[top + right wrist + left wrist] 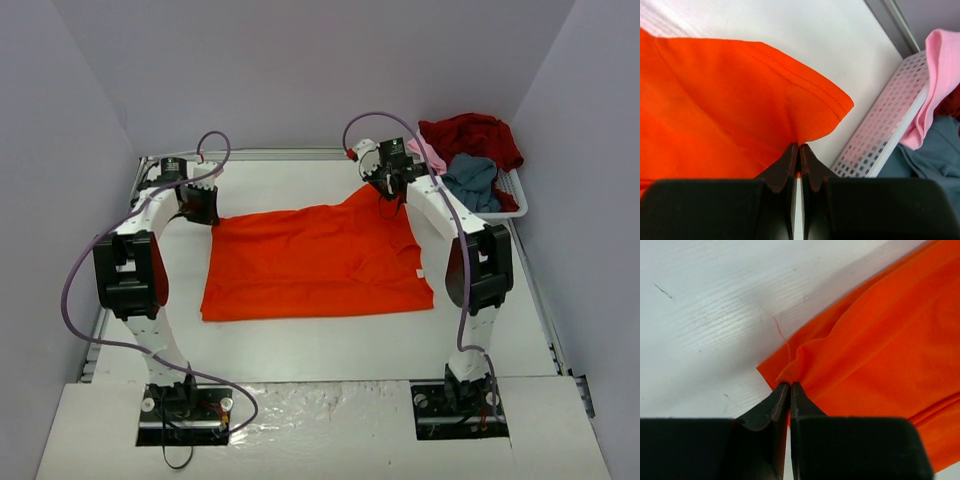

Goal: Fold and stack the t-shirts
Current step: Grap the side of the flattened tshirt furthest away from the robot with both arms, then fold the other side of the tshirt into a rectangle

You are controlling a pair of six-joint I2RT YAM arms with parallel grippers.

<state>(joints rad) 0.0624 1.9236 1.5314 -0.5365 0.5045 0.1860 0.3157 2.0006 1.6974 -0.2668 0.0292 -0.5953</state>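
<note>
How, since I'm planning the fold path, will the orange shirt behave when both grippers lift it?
Probably floppy: the orange-red t-shirt bunches into creases where the left gripper pinches its corner, so it should sag between grips. Likely light: the right gripper holds up a hemmed edge with only a fingertip pinch.

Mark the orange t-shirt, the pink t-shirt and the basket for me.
orange t-shirt [310,265]: top external view, middle of its spread body.
pink t-shirt [942,70]: right wrist view, fold hanging over the basket rim.
basket [880,130]: right wrist view, perforated side wall.
</note>
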